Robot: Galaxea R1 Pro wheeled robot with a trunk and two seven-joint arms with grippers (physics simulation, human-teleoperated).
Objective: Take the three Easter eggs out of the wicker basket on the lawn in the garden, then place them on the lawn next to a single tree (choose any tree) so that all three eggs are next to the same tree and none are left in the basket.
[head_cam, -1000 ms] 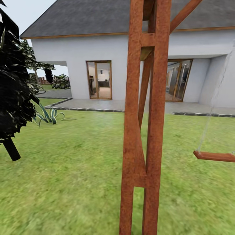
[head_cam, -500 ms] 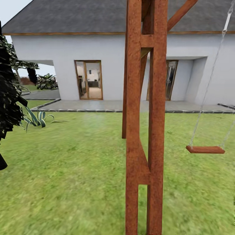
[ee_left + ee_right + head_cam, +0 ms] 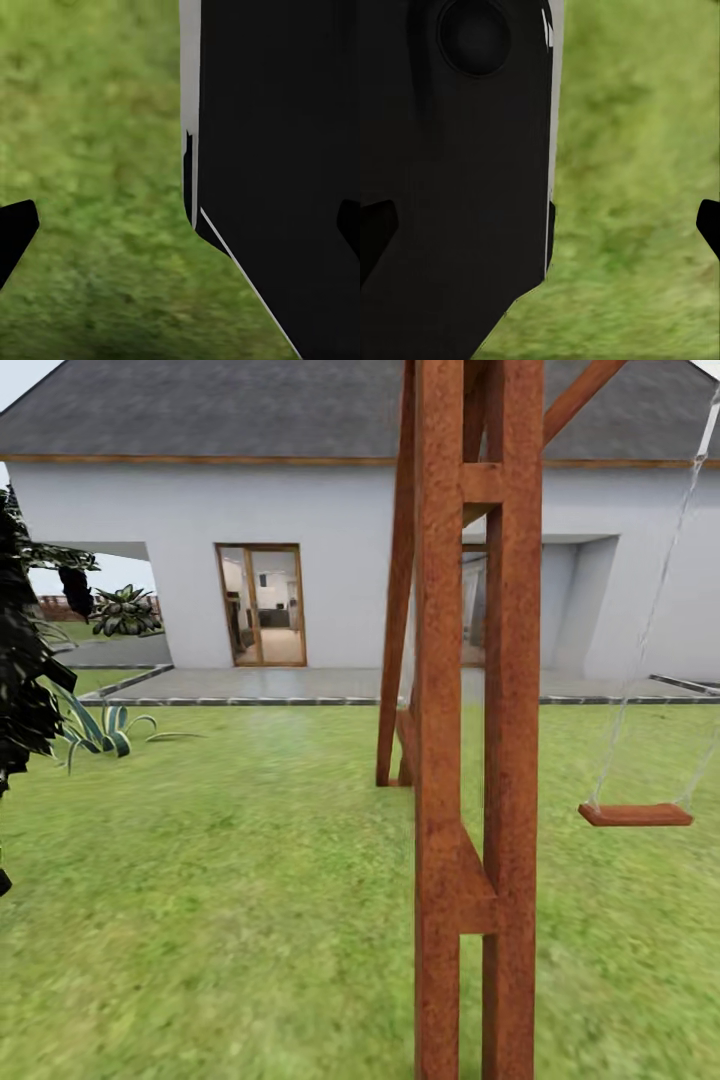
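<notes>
1. The robot faced a wooden swing frame [image 3: 470,760] on the lawn [image 3: 200,920], apparently searching for the basket and eggs.
2. Left gripper [image 3: 180,225] and right gripper [image 3: 540,225] hung spread and empty over grass, stowed for travel.

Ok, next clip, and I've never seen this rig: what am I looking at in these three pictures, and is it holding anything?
This is a simulated wheeled robot with two arms, driven by a person. The large picture comes from its head camera: a wooden swing frame stands close in front on the lawn, with a swing seat hanging at the right and a white house behind. The two small pictures come from cameras near each gripper, looking down at grass past the robot's own black body. The dark fingertips of the left gripper and the right gripper sit far apart at the picture edges with nothing between them, so both are open and hold nothing.
</notes>
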